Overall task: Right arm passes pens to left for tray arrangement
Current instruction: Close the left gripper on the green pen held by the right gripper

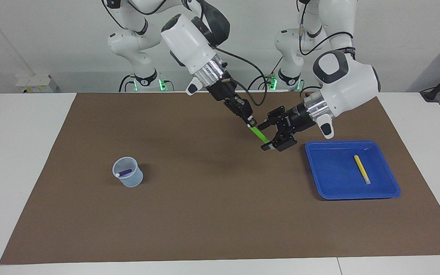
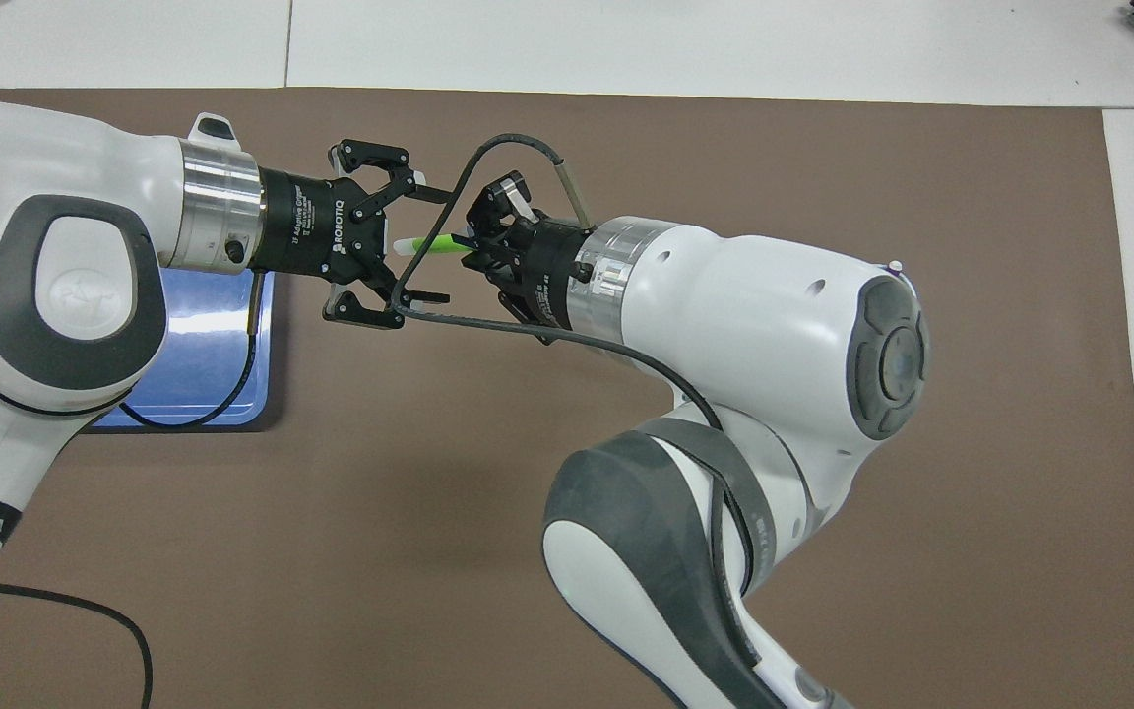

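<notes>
Green is the pen I have in the air right now: my right tool is pinching its upper end, and the pen slants down over the brown mat with its pale cap end reaching into my left tool. The left tool's fingers stand spread on either side of that cap end; in the overhead view they bracket it, and I cannot tell whether either finger touches it, so I would not call the pen taken over. Both tools hang over the mat, between the middle of the table and the blue tray, which lies toward the left arm's end. By my reckoning the job stands about a third done: the yellow pen already lies flat in the tray, apart from the rim. The purple pen is in the small clear cup toward the right arm's end, untouched. What remains, as I judge it, is closing on the green pen, releasing from the right, setting it beside the yellow one, then the same for the purple.
</notes>
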